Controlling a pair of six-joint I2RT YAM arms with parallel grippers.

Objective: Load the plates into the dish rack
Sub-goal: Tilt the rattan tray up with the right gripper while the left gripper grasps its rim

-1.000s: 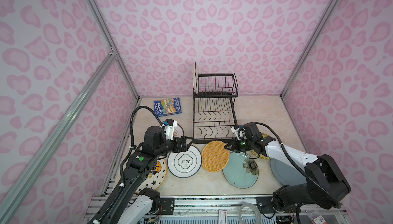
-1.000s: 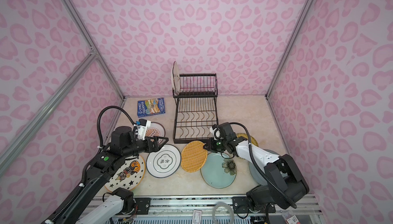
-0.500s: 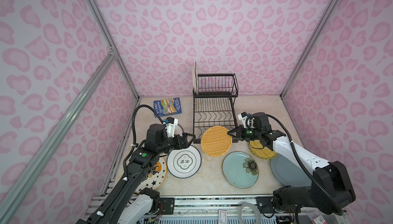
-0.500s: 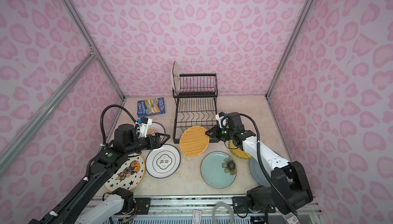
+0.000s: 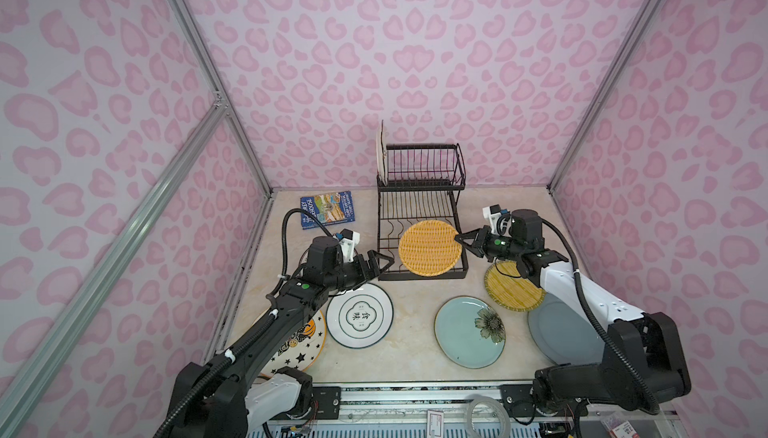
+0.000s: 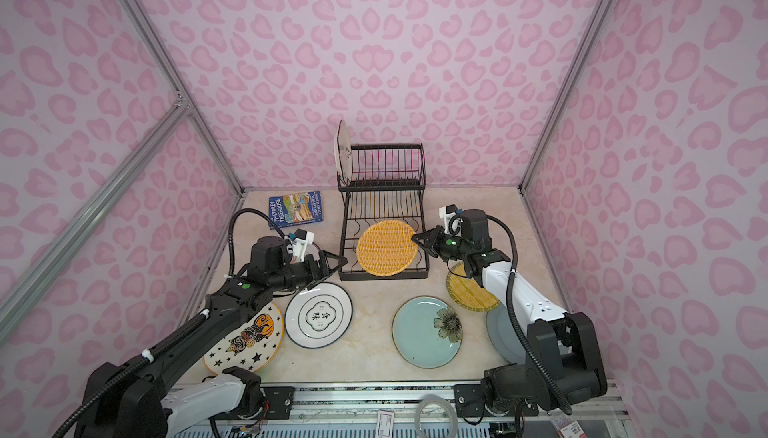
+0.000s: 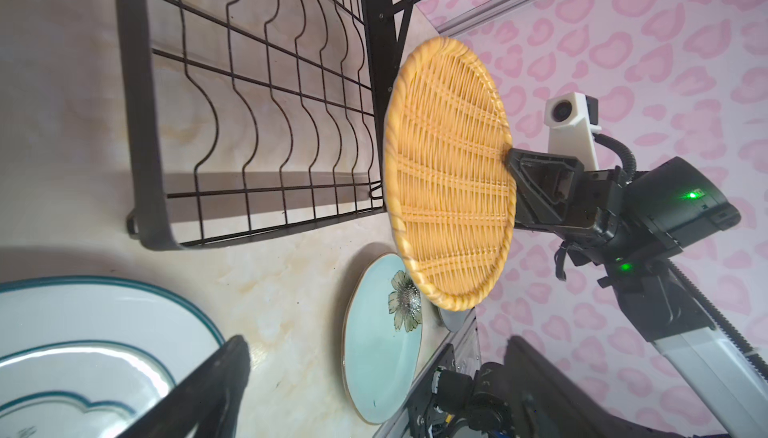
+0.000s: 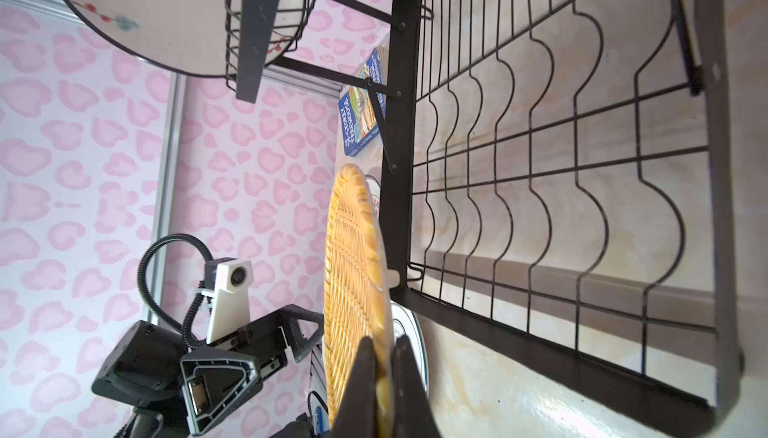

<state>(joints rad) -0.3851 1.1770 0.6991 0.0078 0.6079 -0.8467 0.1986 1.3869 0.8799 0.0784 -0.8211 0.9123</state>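
My right gripper [image 5: 459, 238] [image 8: 381, 338] is shut on the rim of a yellow woven plate [image 5: 430, 247] [image 6: 386, 247] [image 8: 353, 274], held tilted above the front of the black wire dish rack [image 5: 419, 207] [image 7: 249, 124]. A white plate [image 5: 379, 153] [image 8: 166, 8] stands upright at the left end of the rack's raised basket. My left gripper [image 5: 384, 264] [image 7: 376, 344] hangs open and empty by the rack's front left corner, above a white teal-rimmed plate [image 5: 359, 315]. On the table lie a teal flower plate [image 5: 469, 332], a second yellow woven plate [image 5: 513, 290], a grey-blue plate [image 5: 561, 332] and a star-printed plate [image 5: 299, 348].
A blue book [image 5: 328, 209] lies flat at the back left, beside the rack. Pink patterned walls close in the table on three sides. The grey-blue plate is partly under my right arm, the star-printed one under my left arm.
My right gripper has lifted the yellow woven plate off the table and carried it back over the rack's lower tray. My left gripper has shifted slightly toward the rack, still open.
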